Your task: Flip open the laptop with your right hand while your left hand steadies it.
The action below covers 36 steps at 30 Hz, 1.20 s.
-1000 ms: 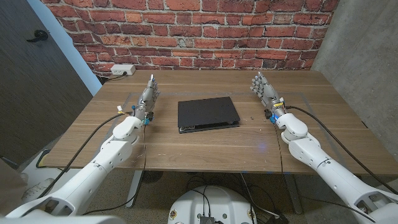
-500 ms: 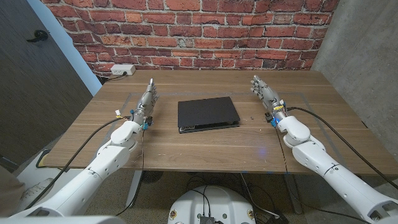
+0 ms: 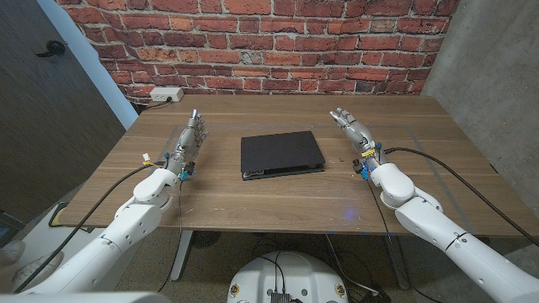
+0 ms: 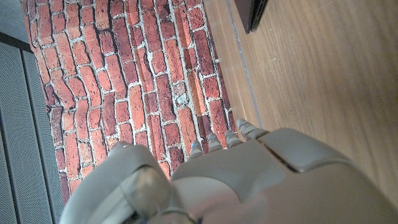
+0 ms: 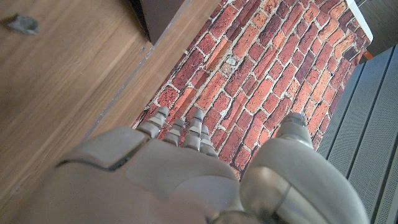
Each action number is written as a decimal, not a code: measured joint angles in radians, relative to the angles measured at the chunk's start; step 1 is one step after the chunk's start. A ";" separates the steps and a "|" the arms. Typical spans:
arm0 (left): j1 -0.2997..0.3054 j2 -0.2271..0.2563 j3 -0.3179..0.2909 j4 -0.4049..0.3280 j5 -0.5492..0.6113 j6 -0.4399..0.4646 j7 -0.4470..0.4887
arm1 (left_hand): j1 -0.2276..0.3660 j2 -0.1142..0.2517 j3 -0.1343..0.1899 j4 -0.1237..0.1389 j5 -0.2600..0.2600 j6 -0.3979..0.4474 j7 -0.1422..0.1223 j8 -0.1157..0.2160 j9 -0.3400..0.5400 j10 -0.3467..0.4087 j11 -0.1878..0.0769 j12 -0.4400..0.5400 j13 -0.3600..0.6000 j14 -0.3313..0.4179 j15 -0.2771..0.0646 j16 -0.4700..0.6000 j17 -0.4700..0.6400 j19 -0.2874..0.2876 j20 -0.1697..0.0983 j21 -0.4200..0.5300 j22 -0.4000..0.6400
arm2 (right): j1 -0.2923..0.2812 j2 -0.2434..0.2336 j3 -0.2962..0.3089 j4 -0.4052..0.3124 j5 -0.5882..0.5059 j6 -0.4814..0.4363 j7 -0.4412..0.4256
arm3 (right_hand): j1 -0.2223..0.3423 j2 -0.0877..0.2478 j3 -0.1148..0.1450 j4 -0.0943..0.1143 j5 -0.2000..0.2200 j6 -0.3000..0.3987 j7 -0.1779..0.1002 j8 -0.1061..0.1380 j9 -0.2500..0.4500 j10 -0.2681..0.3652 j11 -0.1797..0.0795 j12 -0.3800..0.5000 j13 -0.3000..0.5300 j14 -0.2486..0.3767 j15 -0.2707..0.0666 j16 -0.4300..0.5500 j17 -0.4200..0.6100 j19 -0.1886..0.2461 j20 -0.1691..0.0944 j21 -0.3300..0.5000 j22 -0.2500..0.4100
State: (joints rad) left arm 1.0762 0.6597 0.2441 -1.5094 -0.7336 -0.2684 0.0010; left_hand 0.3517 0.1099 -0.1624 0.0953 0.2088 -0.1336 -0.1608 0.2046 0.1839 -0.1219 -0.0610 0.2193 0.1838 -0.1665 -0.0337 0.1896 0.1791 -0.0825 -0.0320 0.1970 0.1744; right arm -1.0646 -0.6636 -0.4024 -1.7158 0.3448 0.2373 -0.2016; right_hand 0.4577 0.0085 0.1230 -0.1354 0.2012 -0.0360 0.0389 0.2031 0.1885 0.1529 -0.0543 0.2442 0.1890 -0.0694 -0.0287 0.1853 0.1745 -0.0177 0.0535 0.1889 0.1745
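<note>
the laptop [image 3: 281,154] lies shut in the middle of the wooden table [image 3: 253,202], lid down, its thicker edge with a pale strip facing the robot — that looks like the side where the lid would be lifted, though which edge carries the hinge cannot be told for sure from here. it sits square enough to the robot that both arms can come at it from either flank, which is likely why it was set there.

the left hand [image 3: 187,139] is out to the left of the laptop, well apart from it, fingers stretched forward and apart, holding nothing. the right hand [image 3: 352,129] mirrors it on the right side, also clear of the laptop, fingers spread and empty. in the left wrist view the back of the left hand [image 4: 249,180] points toward the brick wall [image 3: 253,42], with a dark corner of the laptop [image 4: 252,12] off to one side; the right wrist view shows the right hand [image 5: 180,174] aimed the same way, a corner of the laptop [image 5: 158,15] ahead.

judging from this, nothing of the task is done yet — the lid is down and neither hand touches it. the open, flanking pose suits what comes next: the left hand would need to press on the base so it does not slide, and the right would need fingertips under the lid's edge.
</note>
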 measured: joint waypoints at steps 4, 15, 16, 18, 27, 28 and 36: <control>0.013 0.015 -0.006 -0.020 0.009 0.000 0.001 | 0.000 0.000 0.000 0.000 0.000 0.000 0.000 0.000 0.000 0.000 0.000 0.000 0.000 0.000 0.000 0.000 0.000 0.000 0.000 0.000 0.000 | -0.016 -0.014 0.000 -0.027 -0.063 -0.017 -0.037 | 0.010 0.001 0.003 -0.003 0.000 0.007 -0.007 0.004 0.000 0.005 -0.005 0.004 0.000 0.006 -0.006 0.000 0.000 0.005 -0.005 0.000 0.000; -0.018 0.018 0.021 -0.002 0.042 0.010 -0.007 | 0.003 0.003 0.000 0.000 0.000 0.020 0.005 0.000 0.000 0.100 -0.014 0.029 0.005 0.055 0.000 0.012 0.000 0.004 -0.004 0.000 0.000 | -0.048 -0.054 0.001 -0.107 -0.182 -0.092 -0.092 | 0.079 0.021 0.021 -0.021 0.000 0.020 -0.046 0.004 0.000 0.014 -0.047 0.004 0.000 0.006 -0.006 0.000 0.000 0.023 -0.016 0.005 0.000; -0.020 0.018 0.023 -0.001 0.046 0.010 -0.008 | 0.003 0.002 0.000 0.000 0.000 0.019 0.005 0.000 0.000 0.100 -0.014 0.028 0.005 0.060 -0.002 0.012 0.000 0.008 -0.003 0.000 0.000 | -0.050 -0.060 0.001 -0.117 -0.194 -0.105 -0.094 | 0.088 0.024 0.024 -0.024 0.000 0.021 -0.050 0.004 0.000 0.016 -0.048 0.004 0.000 0.006 -0.006 0.000 0.000 0.022 -0.016 0.005 0.000; -0.024 0.017 0.026 0.002 0.052 0.011 -0.007 | 0.003 0.003 0.000 0.000 0.000 0.009 0.004 -0.004 0.000 0.081 -0.014 0.018 0.005 0.059 -0.002 0.012 0.000 0.009 -0.002 0.000 0.000 | -0.051 -0.068 0.001 -0.128 -0.206 -0.118 -0.094 | 0.108 0.029 0.031 -0.031 0.000 0.021 -0.050 0.004 0.000 0.008 -0.056 0.004 0.000 0.006 -0.006 0.000 0.000 0.005 -0.014 0.005 0.000; -0.059 0.027 0.056 0.020 0.086 0.027 -0.025 | 0.012 0.012 -0.004 0.004 0.000 -0.036 0.007 -0.019 0.000 0.010 -0.011 -0.018 0.005 0.000 0.000 -0.013 0.005 -0.026 -0.004 -0.009 0.000 | -0.045 -0.105 -0.013 -0.166 -0.270 -0.167 -0.078 | 0.168 0.036 0.049 -0.037 0.000 0.011 -0.061 0.004 0.000 0.004 -0.072 -0.001 0.000 -0.004 -0.007 -0.005 0.000 0.001 -0.009 -0.001 0.000; -0.062 0.027 0.057 0.022 0.089 0.028 -0.025 | 0.012 0.012 -0.004 0.004 0.000 -0.036 0.007 -0.014 0.000 0.010 -0.011 -0.018 0.005 0.000 0.000 -0.013 0.005 -0.025 -0.004 -0.009 0.000 | -0.043 -0.107 -0.015 -0.167 -0.275 -0.167 -0.077 | 0.178 0.037 0.051 -0.040 0.000 0.013 -0.063 0.004 0.000 0.008 -0.077 -0.001 0.000 -0.004 -0.007 -0.005 0.000 0.004 -0.014 -0.001 -0.001; -0.071 0.036 0.061 0.024 0.099 0.040 -0.018 | 0.012 0.012 -0.010 0.010 0.000 -0.018 0.018 -0.003 0.003 0.034 -0.023 -0.006 0.005 0.000 0.000 -0.008 0.005 -0.025 -0.004 -0.009 0.000 | -0.029 -0.118 -0.035 -0.168 -0.351 -0.156 -0.078 | 0.241 0.023 0.061 -0.036 -0.012 0.022 -0.060 0.004 0.000 0.071 -0.085 0.019 0.000 0.022 -0.005 0.000 -0.003 0.026 -0.074 -0.001 -0.003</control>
State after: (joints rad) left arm 1.0054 0.6954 0.3055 -1.4857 -0.6342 -0.2279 -0.0172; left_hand 0.3634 0.1217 -0.1722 0.1050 0.2088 -0.1515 -0.1429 0.2011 0.1872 -0.0879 -0.0839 0.2134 0.1887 -0.1667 -0.0337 0.1820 0.1841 -0.1079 -0.0355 0.1883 0.1743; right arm -1.0938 -0.7819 -0.4376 -1.8833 -0.0062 0.0814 -0.2800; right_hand 0.6987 0.0311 0.1840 -0.1710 0.1896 -0.0141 -0.0213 0.2072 0.1883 0.2238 -0.1397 0.2628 0.1888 -0.0479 -0.0335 0.1853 0.1720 0.0083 -0.0201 0.1880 0.1720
